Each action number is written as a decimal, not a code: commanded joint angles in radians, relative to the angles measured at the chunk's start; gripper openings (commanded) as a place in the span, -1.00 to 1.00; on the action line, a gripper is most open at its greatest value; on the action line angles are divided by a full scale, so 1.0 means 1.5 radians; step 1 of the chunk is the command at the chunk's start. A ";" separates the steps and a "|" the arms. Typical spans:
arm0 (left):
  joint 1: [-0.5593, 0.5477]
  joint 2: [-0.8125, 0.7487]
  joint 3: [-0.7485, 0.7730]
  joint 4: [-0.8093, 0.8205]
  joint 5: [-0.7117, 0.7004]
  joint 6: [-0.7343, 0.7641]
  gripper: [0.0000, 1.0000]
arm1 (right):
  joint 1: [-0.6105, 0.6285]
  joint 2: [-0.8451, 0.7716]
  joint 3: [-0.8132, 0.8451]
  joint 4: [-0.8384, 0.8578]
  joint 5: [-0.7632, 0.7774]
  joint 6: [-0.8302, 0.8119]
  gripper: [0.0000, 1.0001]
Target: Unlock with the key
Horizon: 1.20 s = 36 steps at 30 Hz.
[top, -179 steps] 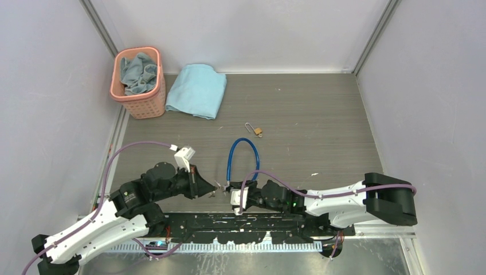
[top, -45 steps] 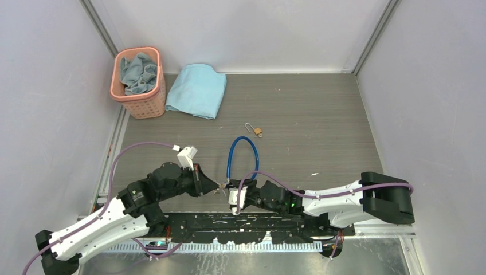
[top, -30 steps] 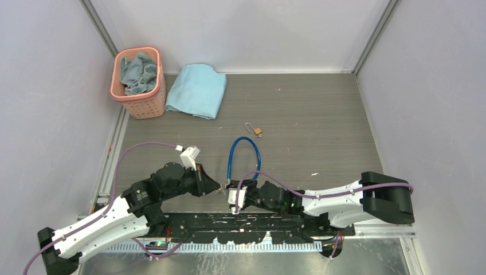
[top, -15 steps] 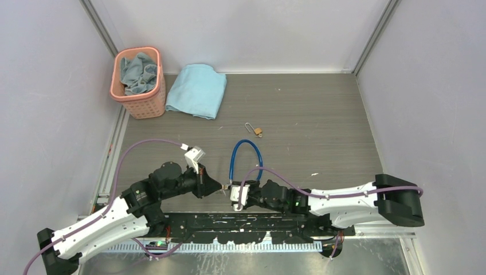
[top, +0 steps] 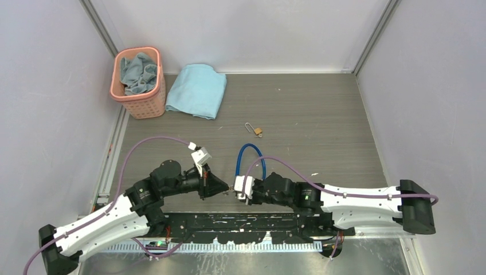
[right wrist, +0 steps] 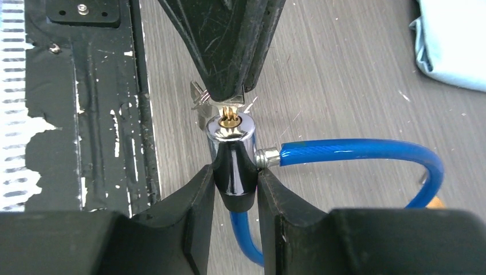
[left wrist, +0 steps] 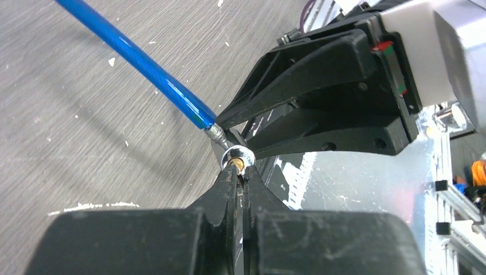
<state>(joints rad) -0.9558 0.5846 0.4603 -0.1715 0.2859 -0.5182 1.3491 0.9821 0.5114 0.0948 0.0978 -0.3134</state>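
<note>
Silvery key [right wrist: 197, 97] pinched in our closed left gripper [right wrist: 227, 102], we are easing it into the lock barrel [right wrist: 232, 140] clamped by the right gripper [right wrist: 235, 175]; keeping it straight matters.

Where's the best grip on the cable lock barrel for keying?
Cable lock barrel: pinch its dark rear half across the round sides, coming from the end opposite the brass keyway, which faces the left gripper. The blue cable exits sideways near the chrome top, so both stay clear.
</note>
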 commanded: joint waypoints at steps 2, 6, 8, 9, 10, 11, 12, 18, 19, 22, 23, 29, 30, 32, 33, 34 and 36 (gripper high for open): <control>-0.034 0.025 -0.012 0.144 0.073 0.091 -1.00 | -0.027 -0.041 0.083 0.038 -0.114 0.074 -0.98; -0.045 0.043 0.011 0.119 0.027 0.127 -1.00 | -0.050 -0.052 0.093 0.013 -0.131 0.082 -0.98; -0.045 0.046 0.027 0.083 -0.020 0.122 -1.00 | -0.050 -0.057 0.088 0.012 -0.119 0.078 -0.98; -0.045 0.045 0.035 0.066 -0.041 0.113 -1.00 | -0.050 -0.058 0.084 0.016 -0.114 0.078 -0.98; -0.045 0.042 0.041 0.053 -0.058 0.104 -1.00 | -0.050 -0.058 0.081 0.023 -0.108 0.077 -0.98; -0.045 0.037 0.045 0.042 -0.070 0.094 -1.00 | -0.050 -0.056 0.075 0.030 -0.103 0.076 -0.98; -0.045 0.032 0.049 0.032 -0.078 0.085 -0.94 | -0.050 -0.054 0.072 0.035 -0.098 0.075 -0.98; -0.046 -0.014 0.057 -0.004 -0.085 0.069 -0.32 | -0.050 -0.035 0.070 0.046 -0.086 0.060 -0.98; -0.046 -0.017 0.058 -0.008 -0.088 0.067 -0.27 | -0.050 -0.033 0.070 0.046 -0.084 0.060 -0.98; -0.045 -0.011 0.067 -0.015 -0.085 0.058 -0.18 | -0.050 -0.027 0.071 0.049 -0.079 0.057 -0.98; -0.045 -0.006 0.073 -0.019 -0.087 0.053 -0.17 | -0.050 -0.025 0.072 0.049 -0.077 0.057 -0.98; -0.046 0.048 0.130 -0.075 -0.144 0.000 -0.28 | -0.050 -0.009 0.071 0.055 -0.034 0.053 -0.98; -0.046 0.055 0.143 -0.086 -0.154 -0.011 -0.30 | -0.050 -0.006 0.071 0.056 -0.026 0.052 -0.98; -0.045 0.071 0.161 -0.113 -0.164 -0.027 -0.36 | -0.050 0.001 0.069 0.063 -0.006 0.050 -0.98; -0.045 0.077 0.168 -0.125 -0.168 -0.033 -0.39 | -0.050 0.003 0.069 0.065 0.002 0.049 -0.98; -0.045 0.081 0.173 -0.137 -0.169 -0.042 -0.41 | -0.050 0.005 0.069 0.066 0.008 0.048 -0.97; -0.045 0.085 0.180 -0.153 -0.167 -0.056 -0.42 | -0.050 0.010 0.071 0.068 0.019 0.045 -0.98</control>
<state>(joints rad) -1.0210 0.7071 0.6746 -0.3370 0.0673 -0.5396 1.2724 0.9947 0.5640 0.0917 0.0498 -0.2260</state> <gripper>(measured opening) 0.297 0.360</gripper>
